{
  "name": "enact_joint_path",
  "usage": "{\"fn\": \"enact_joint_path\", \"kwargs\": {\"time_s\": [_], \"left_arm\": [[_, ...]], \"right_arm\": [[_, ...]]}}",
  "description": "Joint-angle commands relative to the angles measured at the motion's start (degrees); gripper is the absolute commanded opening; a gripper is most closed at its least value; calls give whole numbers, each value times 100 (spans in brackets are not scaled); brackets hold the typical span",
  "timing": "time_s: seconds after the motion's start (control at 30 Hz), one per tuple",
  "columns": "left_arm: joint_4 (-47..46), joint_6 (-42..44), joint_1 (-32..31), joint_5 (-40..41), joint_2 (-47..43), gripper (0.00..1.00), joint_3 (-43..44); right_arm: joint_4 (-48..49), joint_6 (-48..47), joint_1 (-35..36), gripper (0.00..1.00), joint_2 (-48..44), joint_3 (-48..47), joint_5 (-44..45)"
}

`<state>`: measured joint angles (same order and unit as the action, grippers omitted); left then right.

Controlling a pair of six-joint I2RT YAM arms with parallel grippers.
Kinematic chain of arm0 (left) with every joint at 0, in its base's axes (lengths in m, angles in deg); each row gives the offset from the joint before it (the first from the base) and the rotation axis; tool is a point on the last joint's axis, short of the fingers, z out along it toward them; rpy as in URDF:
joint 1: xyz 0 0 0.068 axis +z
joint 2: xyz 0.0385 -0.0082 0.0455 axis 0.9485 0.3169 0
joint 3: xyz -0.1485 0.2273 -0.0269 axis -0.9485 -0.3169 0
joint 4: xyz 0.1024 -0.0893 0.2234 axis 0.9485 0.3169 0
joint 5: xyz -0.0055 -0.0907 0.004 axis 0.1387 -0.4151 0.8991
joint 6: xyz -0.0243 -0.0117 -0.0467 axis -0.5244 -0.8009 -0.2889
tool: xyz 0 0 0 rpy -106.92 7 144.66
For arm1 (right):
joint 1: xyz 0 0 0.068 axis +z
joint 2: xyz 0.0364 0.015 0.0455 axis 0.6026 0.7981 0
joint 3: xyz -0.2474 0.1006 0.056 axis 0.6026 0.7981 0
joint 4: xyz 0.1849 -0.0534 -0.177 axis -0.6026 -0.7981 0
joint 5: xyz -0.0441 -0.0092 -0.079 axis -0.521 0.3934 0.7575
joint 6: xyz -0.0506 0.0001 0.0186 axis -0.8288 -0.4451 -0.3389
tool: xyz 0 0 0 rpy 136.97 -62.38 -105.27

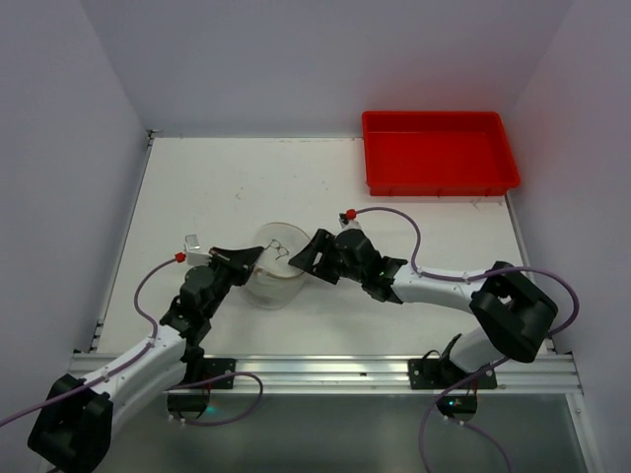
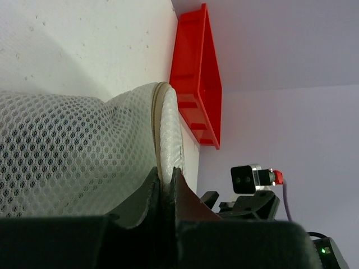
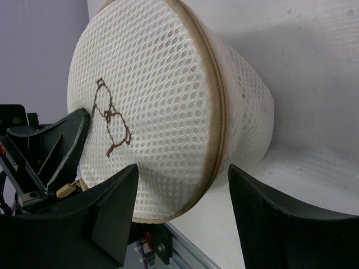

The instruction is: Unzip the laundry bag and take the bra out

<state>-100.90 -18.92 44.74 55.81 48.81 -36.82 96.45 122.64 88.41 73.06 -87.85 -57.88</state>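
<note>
The laundry bag [image 1: 276, 266], a white mesh drum, lies on the table between the two arms with its drawn face [image 3: 109, 120] turned up. Its tan zipper [image 3: 216, 101] runs round the rim and looks shut along the part I see. My left gripper [image 1: 251, 258] is shut on the bag's rim seam [image 2: 168, 129], pinching it from the left. My right gripper [image 3: 184, 171] is open, its fingers [image 3: 115, 202] straddling the bag's lower edge and zipper without squeezing. A small tan pull [image 3: 67, 190] shows by the left gripper's fingers. The bra is hidden.
A red plastic tray [image 1: 439, 185] stands at the back right of the table, also in the left wrist view [image 2: 196, 84]. White walls close in the table at the left, back and right. A metal rail [image 1: 325, 370] runs along the near edge.
</note>
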Motion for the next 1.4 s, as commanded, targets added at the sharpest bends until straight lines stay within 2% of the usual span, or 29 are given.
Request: {"fn": "enact_joint_path", "kwargs": {"time_s": [0.0,0.03,0.1,0.13,0.23,0.27,0.33,0.37,0.47,0.6,0.77,0.9,1.0,1.07,1.1,1.13,1.2,1.23,1.27,1.3,1.33,1.37], "left_arm": [[-545,-93,-46,89,-68,0,-90],[-545,-40,-46,71,-95,0,-125],[-527,21,-46,-16,-217,0,-178],[-518,83,-37,-61,-270,0,-213],[-185,293,-37,-114,-507,16,-178],[33,364,-29,-122,-586,31,-161],[228,574,-28,-149,-788,48,-134],[490,628,-28,-158,-859,63,-125],[965,961,-20,-140,-1114,82,-38],[1476,1593,103,-324,-1194,92,199],[1539,2200,533,-1105,-781,92,340],[1100,2587,999,-2237,-87,88,410],[775,2799,1053,-2827,309,79,542],[512,2860,1053,-3118,493,68,569],[449,2887,1053,-3302,529,61,586],[396,2887,1053,-3383,547,44,587],[334,2843,1053,-3515,521,26,604],[360,2817,1053,-3524,494,9,604],[369,2790,1053,-3515,416,4,613],[396,2729,1053,-3480,371,0,639],[465,2694,1053,-3445,345,0,665],[501,2641,1053,-3349,266,0,709]], "right_arm": [[618,221,-143,66,153,-26,-58],[731,195,-187,53,163,-8,-58],[837,29,-336,37,180,10,-338],[855,-199,-371,22,172,1,-400],[916,-568,-565,2,102,89,-769],[908,-666,-652,0,75,115,-857],[908,-955,-732,0,5,177,-1111],[891,-1087,-828,0,-30,177,-1252],[680,-1579,-995,0,-101,89,-1761],[338,-2238,-1145,0,-136,-104,-2464],[-277,-2907,-1259,0,-127,-447,-2930],[-682,-3312,-1312,0,-22,-789,-3230],[-885,-3488,-1365,0,22,-930,-3274],[-894,-3549,-1391,0,92,-1027,-3379],[-955,-3567,-1400,0,110,-1062,-3363],[-981,-3585,-1409,0,162,-1106,-3345],[-1095,-3637,-1409,1,198,-1212,-3223],[-1131,-3655,-1409,1,198,-1229,-3144],[-1175,-3664,-1409,2,189,-1264,-3056],[-1288,-3699,-1409,13,163,-1273,-2803],[-1376,-3716,-1409,20,119,-1282,-2626],[-1447,-3725,-1409,32,-38,-1247,-2441]]}}
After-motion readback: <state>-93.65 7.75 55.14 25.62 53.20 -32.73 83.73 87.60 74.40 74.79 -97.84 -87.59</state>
